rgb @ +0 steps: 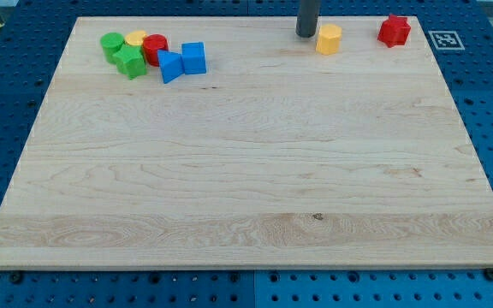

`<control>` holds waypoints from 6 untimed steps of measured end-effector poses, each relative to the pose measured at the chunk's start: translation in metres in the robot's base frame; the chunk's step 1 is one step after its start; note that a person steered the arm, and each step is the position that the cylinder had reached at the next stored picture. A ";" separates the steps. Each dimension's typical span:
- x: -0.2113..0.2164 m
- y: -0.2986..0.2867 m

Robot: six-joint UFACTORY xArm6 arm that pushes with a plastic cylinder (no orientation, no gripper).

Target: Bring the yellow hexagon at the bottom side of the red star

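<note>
Yellow hexagon block (pixel 329 39): smooth, near the pale wooden board's (pixel 246 180) top edge, well left of the red star block (pixel 394 31). My tip (pixel 305 33), a gripperless dark rod end, stands just beside its left.

Only the bottom stretch of the arm's dark rod shows up, dropping in from the view's top edge and standing pretty much straight up and down. The tip (pixel 306 35) sits planted on the board near the top edge, a bit right of centre. The rod looks thick, round and plain dark grey all the way. Everything above that, the wrist and the rest of the arm, is cut off by the frame.
</note>
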State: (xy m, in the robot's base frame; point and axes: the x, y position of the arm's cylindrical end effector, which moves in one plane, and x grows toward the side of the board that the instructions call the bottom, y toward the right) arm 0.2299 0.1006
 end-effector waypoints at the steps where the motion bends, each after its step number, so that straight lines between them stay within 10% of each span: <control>1: 0.035 0.020; 6: 0.092 0.094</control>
